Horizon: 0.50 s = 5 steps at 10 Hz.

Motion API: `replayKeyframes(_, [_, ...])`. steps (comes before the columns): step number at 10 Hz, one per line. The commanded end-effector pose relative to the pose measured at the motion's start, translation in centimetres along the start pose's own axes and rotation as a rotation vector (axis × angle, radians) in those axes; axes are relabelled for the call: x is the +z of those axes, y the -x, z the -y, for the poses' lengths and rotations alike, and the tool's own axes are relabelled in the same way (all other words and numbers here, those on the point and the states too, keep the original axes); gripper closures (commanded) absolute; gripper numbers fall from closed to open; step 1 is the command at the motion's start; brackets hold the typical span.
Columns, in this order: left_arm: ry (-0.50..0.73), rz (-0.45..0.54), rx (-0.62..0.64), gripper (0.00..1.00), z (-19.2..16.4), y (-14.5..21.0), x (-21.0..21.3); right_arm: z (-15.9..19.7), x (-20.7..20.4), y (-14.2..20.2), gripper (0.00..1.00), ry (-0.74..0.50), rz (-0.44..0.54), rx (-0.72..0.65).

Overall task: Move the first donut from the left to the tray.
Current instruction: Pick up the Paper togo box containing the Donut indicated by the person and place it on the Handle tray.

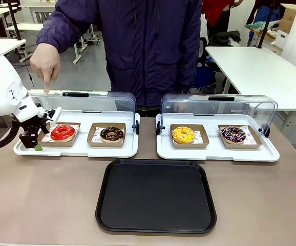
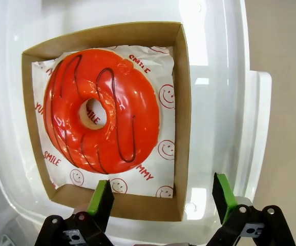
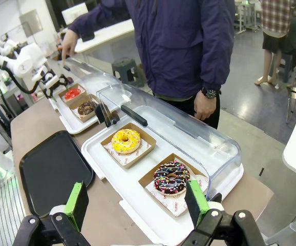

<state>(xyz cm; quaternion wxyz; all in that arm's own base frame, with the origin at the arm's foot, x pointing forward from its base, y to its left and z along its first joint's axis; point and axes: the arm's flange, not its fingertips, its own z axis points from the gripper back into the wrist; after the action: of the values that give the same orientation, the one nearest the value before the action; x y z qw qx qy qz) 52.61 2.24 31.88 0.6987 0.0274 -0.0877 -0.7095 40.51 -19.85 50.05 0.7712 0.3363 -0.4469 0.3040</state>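
Note:
The first donut from the left (image 1: 62, 132), a ring with glossy red icing, lies in its brown cardboard holder (image 1: 45, 141) on the left white tray. My left gripper (image 1: 35, 143) hangs low at the holder's left side. In the left wrist view the donut (image 2: 130, 118) sits just beyond the gripper (image 2: 163, 200), which is open; one finger is over the holder's near wall (image 2: 138, 204) and the other outside it, over white plastic. The black tray (image 1: 155, 195) lies at the table's front middle. My right gripper (image 3: 136, 205) is open and holds nothing, held high and back short of the right white tray.
A chocolate donut (image 1: 111, 134) shares the left white tray (image 1: 112, 152); yellow (image 1: 183, 135) and sprinkled (image 1: 233, 134) donuts sit in the right one (image 1: 217, 154). Both clear lids stand raised behind. A person stands at the far side, one hand (image 1: 45, 64) touching the left lid.

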Motion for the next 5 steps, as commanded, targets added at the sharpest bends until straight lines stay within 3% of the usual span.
replayKeyframes(1, [-0.003,-0.020,-0.001,0.23,-0.36,0.09,-0.11,-0.19,-0.13,-0.01,0.00,-0.001,0.019,0.012])
replayKeyframes(2, [0.007,-0.019,-0.011,0.58,-0.26,0.13,-0.07,-0.19,-0.13,-0.01,0.00,-0.001,0.019,0.012])
replayKeyframes(3, [0.009,-0.024,-0.012,0.82,-0.26,0.19,-0.04,-0.19,-0.13,-0.01,0.00,-0.001,0.019,0.012])
replayKeyframes(4, [0.013,-0.027,-0.013,1.00,-0.24,0.20,-0.01,-0.19,-0.13,-0.01,0.00,-0.001,0.019,0.012])
replayKeyframes(5, [0.015,-0.028,-0.017,1.00,-0.18,0.22,0.05,-0.19,-0.13,-0.01,0.00,-0.001,0.019,0.012])
